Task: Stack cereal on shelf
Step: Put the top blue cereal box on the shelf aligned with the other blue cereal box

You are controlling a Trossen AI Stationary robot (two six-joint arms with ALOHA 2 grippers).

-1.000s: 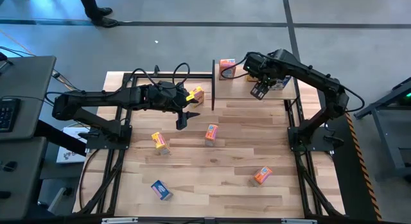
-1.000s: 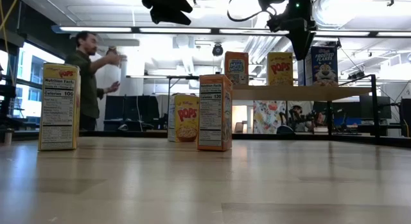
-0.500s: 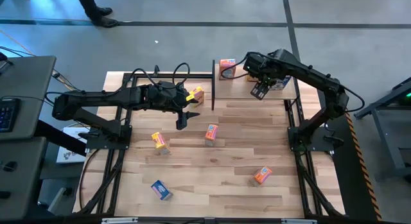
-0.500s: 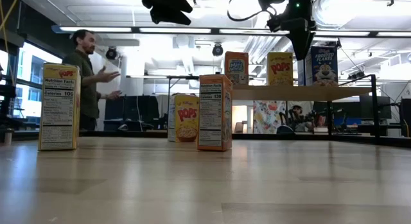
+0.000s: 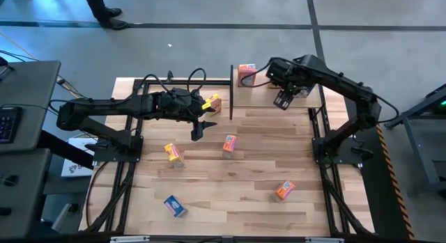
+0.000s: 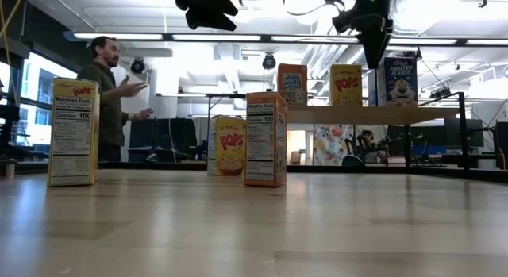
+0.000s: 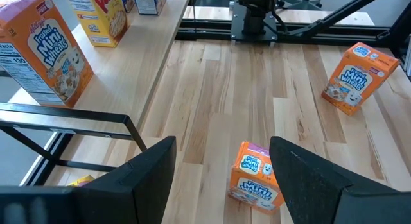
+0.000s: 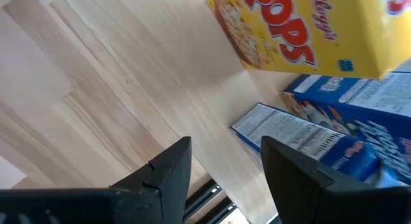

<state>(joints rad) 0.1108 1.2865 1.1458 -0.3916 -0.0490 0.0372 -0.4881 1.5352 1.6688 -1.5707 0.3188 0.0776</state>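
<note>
Cardboard cereal boxes [image 5: 229,143] look light, stiff, crushable; pinch across narrow sides. Left fingers [image 7: 148,179] spread, empty; right fingers [image 8: 167,169] parted, grasping nothing.

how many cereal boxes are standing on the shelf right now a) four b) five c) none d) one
a) four: in the low view an orange box, a yellow box and two blue boxes stand upright in a row on the shelf, while the other boxes in view sit on the table.
</note>
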